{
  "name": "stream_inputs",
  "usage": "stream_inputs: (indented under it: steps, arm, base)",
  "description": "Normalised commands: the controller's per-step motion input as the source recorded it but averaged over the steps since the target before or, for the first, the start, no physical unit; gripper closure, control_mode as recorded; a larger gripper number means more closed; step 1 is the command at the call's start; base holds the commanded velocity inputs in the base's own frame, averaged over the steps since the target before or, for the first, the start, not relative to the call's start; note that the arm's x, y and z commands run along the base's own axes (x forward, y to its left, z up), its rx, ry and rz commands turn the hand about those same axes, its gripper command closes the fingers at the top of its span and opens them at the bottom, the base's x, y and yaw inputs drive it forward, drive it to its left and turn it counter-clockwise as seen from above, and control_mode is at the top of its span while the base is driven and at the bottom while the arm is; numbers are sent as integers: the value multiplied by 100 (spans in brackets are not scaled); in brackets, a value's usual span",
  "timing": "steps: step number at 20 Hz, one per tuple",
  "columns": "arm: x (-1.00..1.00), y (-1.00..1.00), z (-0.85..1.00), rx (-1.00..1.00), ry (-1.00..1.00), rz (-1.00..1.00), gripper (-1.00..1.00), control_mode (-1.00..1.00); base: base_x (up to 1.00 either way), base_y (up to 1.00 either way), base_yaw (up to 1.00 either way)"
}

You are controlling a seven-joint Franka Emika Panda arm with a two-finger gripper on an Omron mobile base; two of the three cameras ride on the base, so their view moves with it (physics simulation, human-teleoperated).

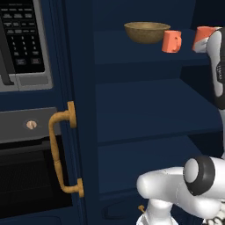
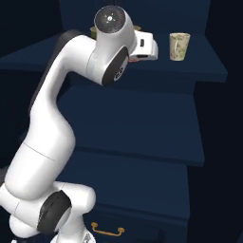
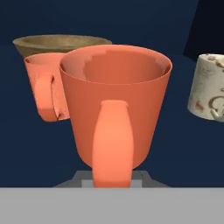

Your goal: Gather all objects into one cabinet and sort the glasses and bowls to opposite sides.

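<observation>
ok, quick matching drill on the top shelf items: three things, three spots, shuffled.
1. wide olive-brown wooden bowl
2. cream patterned cup
3. nearest coral-orange handled cup

A. far right on the shelf
B. right in front of the hand camera, handle facing it
C. at the back left, behind another orange cup

Pairs: 1-C, 2-A, 3-B

A rendered kitchen: a microwave keypad (image 1: 19, 37) above a black oven (image 1: 33, 176), beside a tall navy cabinet (image 1: 145, 110) with a brass handle (image 1: 61, 149); its top shelf carries a bowl (image 1: 146, 32) and cups (image 1: 172, 41).
</observation>
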Motion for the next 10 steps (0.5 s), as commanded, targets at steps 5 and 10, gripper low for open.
stream_inputs:
  steps: [5, 10]
  arm:
    - [43, -33, -16, 4, 8, 0, 100, -100]
    - [43, -35, -10, 3, 6, 0, 100, -100]
  base:
    - [0, 0, 0]
    - [0, 0, 0]
